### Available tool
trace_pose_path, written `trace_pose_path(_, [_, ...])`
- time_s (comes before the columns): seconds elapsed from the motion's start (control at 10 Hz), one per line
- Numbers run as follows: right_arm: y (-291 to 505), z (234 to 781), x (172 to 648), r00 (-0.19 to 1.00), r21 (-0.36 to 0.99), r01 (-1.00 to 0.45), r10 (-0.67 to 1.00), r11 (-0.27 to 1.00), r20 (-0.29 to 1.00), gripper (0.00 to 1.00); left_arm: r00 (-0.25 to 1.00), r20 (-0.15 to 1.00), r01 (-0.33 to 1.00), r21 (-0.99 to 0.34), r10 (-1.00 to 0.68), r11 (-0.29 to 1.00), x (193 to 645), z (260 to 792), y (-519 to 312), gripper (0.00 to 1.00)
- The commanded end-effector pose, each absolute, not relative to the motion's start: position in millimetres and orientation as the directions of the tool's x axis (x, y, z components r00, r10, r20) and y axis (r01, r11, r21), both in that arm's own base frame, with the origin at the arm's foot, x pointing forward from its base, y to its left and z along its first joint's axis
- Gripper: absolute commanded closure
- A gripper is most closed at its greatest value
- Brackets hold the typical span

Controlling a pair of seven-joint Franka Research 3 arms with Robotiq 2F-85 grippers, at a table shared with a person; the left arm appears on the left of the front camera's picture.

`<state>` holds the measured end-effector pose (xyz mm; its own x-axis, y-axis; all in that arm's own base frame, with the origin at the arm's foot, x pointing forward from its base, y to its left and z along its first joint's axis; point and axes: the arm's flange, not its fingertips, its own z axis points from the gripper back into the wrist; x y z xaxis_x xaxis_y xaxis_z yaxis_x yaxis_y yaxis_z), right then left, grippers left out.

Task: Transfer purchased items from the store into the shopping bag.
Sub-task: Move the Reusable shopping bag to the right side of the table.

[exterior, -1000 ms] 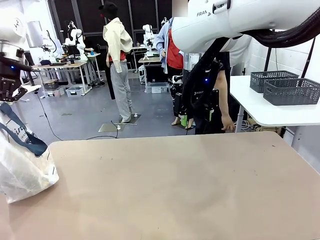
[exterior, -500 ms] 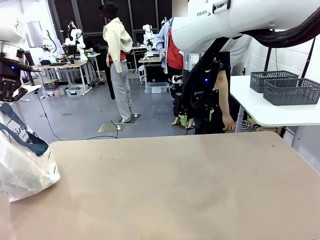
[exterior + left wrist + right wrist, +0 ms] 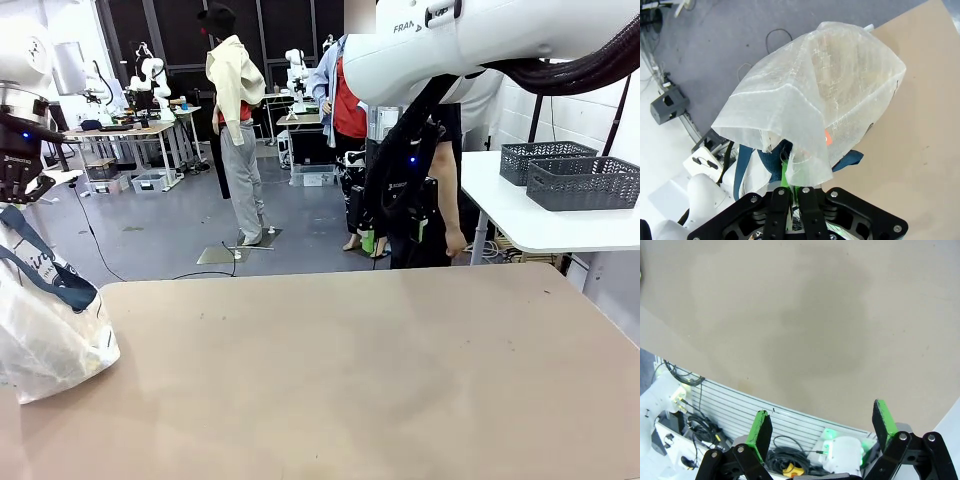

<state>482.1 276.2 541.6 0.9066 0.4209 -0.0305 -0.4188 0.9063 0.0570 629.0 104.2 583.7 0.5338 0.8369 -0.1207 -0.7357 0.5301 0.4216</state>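
The shopping bag (image 3: 45, 340), translucent white with navy strap handles (image 3: 55, 285), hangs over the table's left edge with its bottom resting on the tabletop. My left gripper (image 3: 16, 195) is above it, shut on the bag's top. In the left wrist view the closed fingers (image 3: 807, 197) pinch the bag's plastic and a navy strap, and the bag (image 3: 815, 85) droops below them. My right gripper (image 3: 395, 238) hangs open above the table's far edge. Its green pads (image 3: 761, 430) stand wide apart over bare tabletop with nothing between them.
The beige table (image 3: 350, 380) spreads across the front view. A person stands just behind the right gripper, one hand (image 3: 456, 246) low near the far edge. Two dark grey lattice baskets (image 3: 575, 178) sit on a white side table (image 3: 530, 225) at the right.
The bag has hardly moved. Both arms have stayed where they were.
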Motion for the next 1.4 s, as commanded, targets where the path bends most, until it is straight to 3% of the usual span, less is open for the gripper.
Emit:
trace_pose_path(0.0, [274, 541, 479, 0.909, 0.065, -0.412, 0.415, 0.909, -0.034, 0.0, 0.521, -0.113, -0.749, 0.415, 0.846, 0.517, 624, 590, 104, 1.0])
trace_pose_path(0.4, [274, 541, 479, 0.909, 0.065, -0.412, 0.415, 0.909, -0.034, 0.0, 0.534, -0.121, -0.736, 0.422, 0.837, 0.53, 629, 584, 104, 1.0])
trace_pose_path(0.6, [274, 541, 479, 0.909, 0.065, -0.412, 0.415, 0.909, -0.034, 0.0, 0.526, -0.116, -0.734, 0.437, 0.842, 0.519, 633, 581, 103, 0.72])
trace_pose_path(0.9, [274, 541, 479, 0.909, 0.065, -0.412, 0.415, 0.909, -0.034, 0.0, 0.525, -0.108, -0.738, 0.436, 0.844, 0.515, 634, 585, 102, 0.13])
trace_pose_path(1.0, [274, 541, 479, 0.909, 0.065, -0.412, 0.415, 0.909, -0.034, 0.0, 0.525, -0.104, -0.741, 0.433, 0.845, 0.514, 633, 589, 102, 0.0])
trace_pose_path(1.3, [274, 541, 479, 0.909, 0.065, -0.412, 0.415, 0.909, -0.034, 0.0, 0.522, -0.095, -0.765, 0.388, 0.848, 0.514, 622, 612, 98, 0.0])
